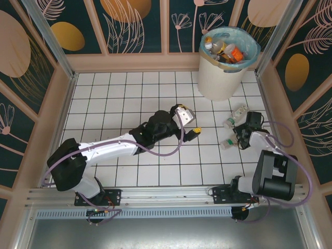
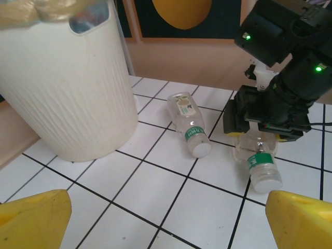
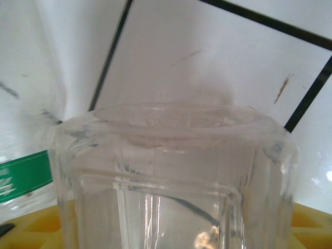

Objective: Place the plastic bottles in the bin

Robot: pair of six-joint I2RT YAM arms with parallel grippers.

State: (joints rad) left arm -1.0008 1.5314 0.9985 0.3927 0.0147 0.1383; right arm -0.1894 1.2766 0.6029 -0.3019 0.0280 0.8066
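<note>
— What is the bin [image 2: 67, 93] made of?
— Cream plastic. It is round and finely ribbed down its wall, with a pale blue bag [image 1: 248, 58] folded over the rim. From above, the binned bottles [image 1: 228, 51] lie inside, with orange and red labels showing.
— And the tiles [image 2: 155, 192]?
— Glossy white squares with black lines between them. Two bottles lie on their sides to the right of the bin. The far bottle [image 2: 189, 123] is clear and square-shouldered, with a green band at the neck and a white cap. Nothing touches it, and it lies near the bin's foot. The near bottle [image 2: 261, 168] looks the same and lies just beside it.
— Who has that one?
— The right claw [image 2: 262, 141], black and boxy, stands down over its body and hides most of it. Only the neck and cap stick out. Its own camera sees ridged clear plastic between yellow pads [image 3: 26, 231], one at each side. I cannot tell whether they squeeze it.
— The left claw [image 2: 166, 223]?
— Spread wide, holding nothing. Its yellow fingertips [image 2: 31, 218] are blurred and cut off at the bottom corners.
</note>
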